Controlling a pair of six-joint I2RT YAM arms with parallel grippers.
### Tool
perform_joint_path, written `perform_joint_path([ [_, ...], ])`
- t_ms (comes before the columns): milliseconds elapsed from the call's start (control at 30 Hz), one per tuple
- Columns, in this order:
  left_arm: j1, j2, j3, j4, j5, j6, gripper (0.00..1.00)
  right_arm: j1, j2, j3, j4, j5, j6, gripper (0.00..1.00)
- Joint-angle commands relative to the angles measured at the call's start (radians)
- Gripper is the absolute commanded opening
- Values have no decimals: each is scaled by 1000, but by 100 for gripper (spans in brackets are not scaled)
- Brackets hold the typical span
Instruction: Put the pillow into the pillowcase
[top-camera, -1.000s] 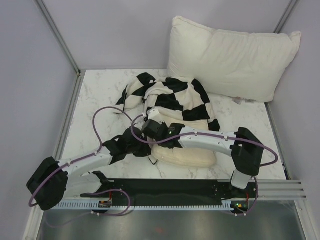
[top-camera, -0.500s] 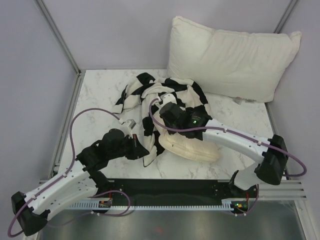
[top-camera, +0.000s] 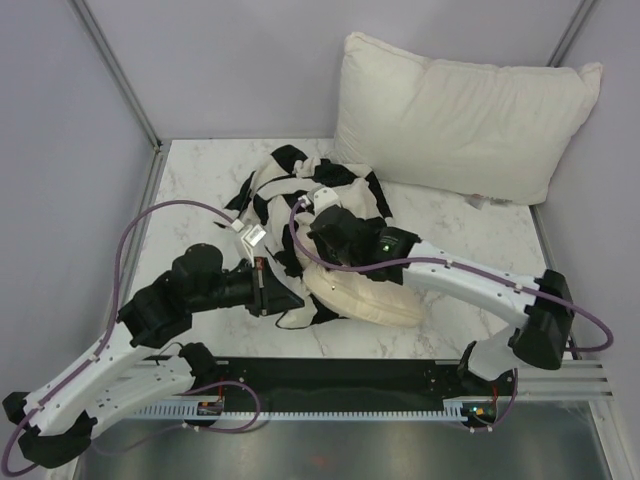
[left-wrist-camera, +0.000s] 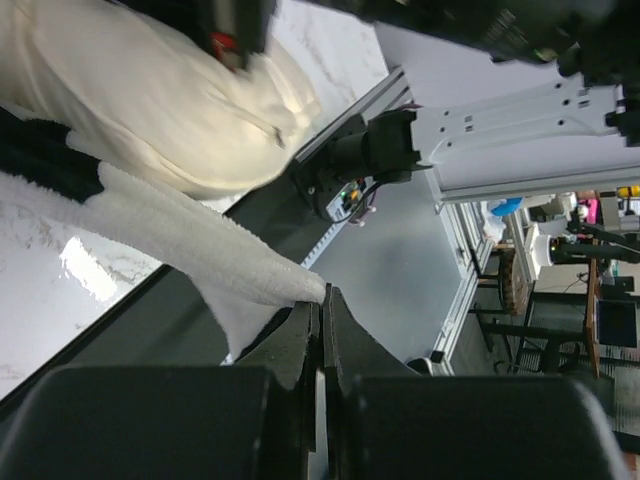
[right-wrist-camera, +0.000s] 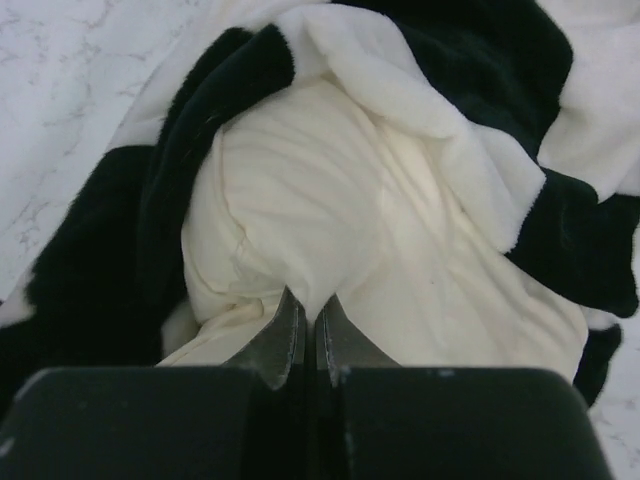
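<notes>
Left wrist view: my left gripper (left-wrist-camera: 320, 305) is clenched on the pillowcase (left-wrist-camera: 180, 230) hem. My right gripper (right-wrist-camera: 308, 315) pinches the pillow (right-wrist-camera: 330, 200), half-sheathed at the middle of the surface (top-camera: 200, 170). I judge I should hold the hem taut while pushing the pillow deeper.

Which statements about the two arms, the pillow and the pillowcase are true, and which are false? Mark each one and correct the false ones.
1. The left gripper pinches an edge of the pillowcase. True.
2. The right gripper hangs open over bare marble. False: it is shut on the pillow.
3. The pillow lies wholly inside the pillowcase. False: its near part is uncovered in the top view.
4. A larger white pillow leans against the back wall at the right. True.
</notes>
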Motion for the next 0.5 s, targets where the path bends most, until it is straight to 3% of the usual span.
perform_joint_path([
  [0, -36, 4, 71, 59, 176, -74, 2, -134, 128, -54, 220, 23, 13, 0],
  [233, -39, -42, 59, 41, 162, -72, 2, -146, 179, -43, 263, -44, 13, 4],
  [267, -39, -48, 48, 19, 141, -66, 2, -148, 162, -84, 269, -63, 1, 11],
  [300, -39, -50, 28, -11, 109, -45, 3, -146, 109, -114, 289, -79, -5, 34],
  [333, -39, -52, 16, -57, 28, -34, 5, -146, 72, -143, 297, -118, -8, 44],
  [400, -39, -46, -38, -145, -48, 0, 19, -146, -49, -230, 300, -121, -2, 62],
  [467, -39, -24, -99, -186, -152, 9, 31, -146, -160, -291, 272, -89, 6, 69],
])
